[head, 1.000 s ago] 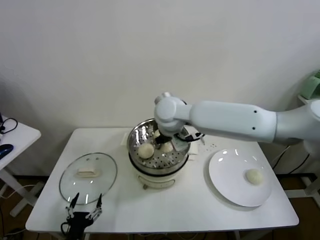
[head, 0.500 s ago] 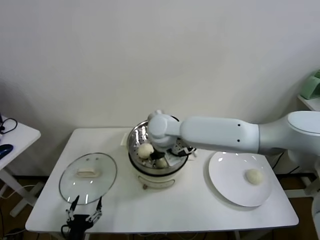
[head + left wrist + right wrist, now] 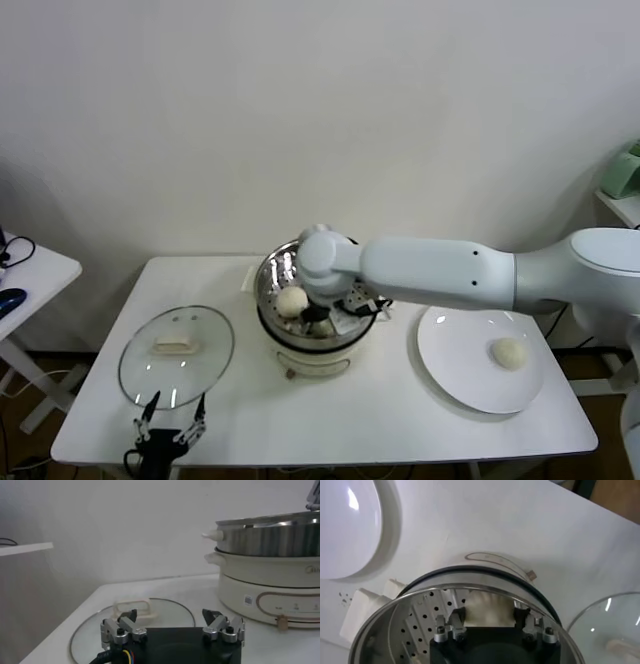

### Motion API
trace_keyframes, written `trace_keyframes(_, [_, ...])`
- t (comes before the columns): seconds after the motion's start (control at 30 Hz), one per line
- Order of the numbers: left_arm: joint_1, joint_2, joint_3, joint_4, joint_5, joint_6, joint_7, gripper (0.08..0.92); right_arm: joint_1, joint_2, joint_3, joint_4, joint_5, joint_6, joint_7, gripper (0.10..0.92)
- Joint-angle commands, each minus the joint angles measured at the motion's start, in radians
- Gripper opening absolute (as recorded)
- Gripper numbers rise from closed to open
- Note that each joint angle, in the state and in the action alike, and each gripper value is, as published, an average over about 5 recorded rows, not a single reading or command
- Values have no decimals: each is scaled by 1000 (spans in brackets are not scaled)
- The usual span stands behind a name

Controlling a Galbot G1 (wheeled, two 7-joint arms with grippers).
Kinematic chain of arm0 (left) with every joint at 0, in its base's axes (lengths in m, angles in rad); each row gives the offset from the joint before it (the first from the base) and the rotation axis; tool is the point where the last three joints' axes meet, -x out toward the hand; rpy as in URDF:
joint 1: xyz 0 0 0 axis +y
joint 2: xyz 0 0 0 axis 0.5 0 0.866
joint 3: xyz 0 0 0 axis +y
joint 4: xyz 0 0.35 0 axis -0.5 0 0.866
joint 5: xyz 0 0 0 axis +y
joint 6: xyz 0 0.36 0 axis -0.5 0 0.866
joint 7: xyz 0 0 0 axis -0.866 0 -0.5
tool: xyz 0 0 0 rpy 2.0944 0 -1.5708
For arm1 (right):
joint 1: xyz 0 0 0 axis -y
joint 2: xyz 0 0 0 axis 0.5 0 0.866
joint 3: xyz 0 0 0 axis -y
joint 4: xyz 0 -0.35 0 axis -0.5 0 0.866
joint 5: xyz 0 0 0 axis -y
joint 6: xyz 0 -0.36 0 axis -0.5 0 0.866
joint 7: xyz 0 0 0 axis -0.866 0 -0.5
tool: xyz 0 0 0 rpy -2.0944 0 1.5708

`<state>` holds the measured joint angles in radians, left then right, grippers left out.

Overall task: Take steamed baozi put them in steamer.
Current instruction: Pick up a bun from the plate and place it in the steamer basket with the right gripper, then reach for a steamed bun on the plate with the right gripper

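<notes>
The steamer [image 3: 270, 285] stands mid-table, a shiny pot with a perforated tray on a white base. My right gripper [image 3: 322, 316] reaches down inside it. In the right wrist view the right gripper [image 3: 489, 622] is shut on an off-white baozi [image 3: 490, 607], held low over the tray near the steamer rim [image 3: 420, 592]. Another baozi [image 3: 292, 300] lies in the steamer beside it. One baozi [image 3: 509, 352] lies on the white plate [image 3: 460, 370]. A fourth is hidden. My left gripper [image 3: 170, 428] is open and empty at the table's front left edge, and also shows in the left wrist view [image 3: 172, 625].
A flat glass lid [image 3: 150, 370] lies left of the steamer, just beyond the left gripper; it also shows in the left wrist view [image 3: 165, 610]. The steamer [image 3: 270, 535] rises to that gripper's right. A small side table [image 3: 30, 275] stands at far left.
My right gripper has come down with the baozi from above the steamer into it, shifting slightly toward the front left. The left arm has not moved.
</notes>
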<state>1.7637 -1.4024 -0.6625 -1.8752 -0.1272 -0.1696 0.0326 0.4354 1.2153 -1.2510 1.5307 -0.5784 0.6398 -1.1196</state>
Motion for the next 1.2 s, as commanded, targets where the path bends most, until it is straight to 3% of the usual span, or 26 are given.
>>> trace_keyframes(0.03, [0, -2, 1, 1, 3, 1, 0, 823, -8, -5, 0, -11, 7, -6, 7, 651])
trace_keyframes(0.3, [0, -2, 2, -1, 8, 2, 0, 823, -4, 0, 14, -19, 24, -9, 10, 810])
trace_keyframes(0.73, [-5, 2, 1, -10, 8, 7, 0, 823, 141, -59, 42, -33, 192, -26, -14, 823])
trace_keyframes(1.0, [-14, 8, 6, -22, 7, 13, 0, 823, 355, -212, -91, -150, 684, -334, -47, 823])
trace_keyframes(1.2, [-14, 12, 9, -25, 4, 9, 0, 823, 414, -384, -192, -228, 900, -513, -55, 823])
